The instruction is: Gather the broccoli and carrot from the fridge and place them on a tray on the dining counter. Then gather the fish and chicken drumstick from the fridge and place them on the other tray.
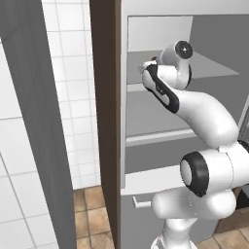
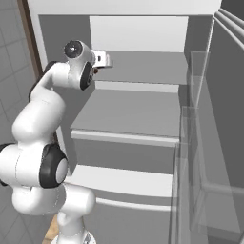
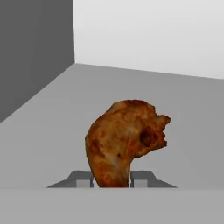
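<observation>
Here the gripper (image 3: 112,178) is closed narrow on the chicken drumstick (image 3: 124,141), whose thin end sits pinched between the two fingers (image 3: 83,179) at the bottom centre of the hand view while its knobbly, fat end rises up and leans toward the right of the frame. In the left base view the hand reaches over the upper fridge shelf (image 1: 214,68) near the top centre. The meat looks rough, mottled brown and irregular; the shelf is flat, smooth, plain grey.
</observation>
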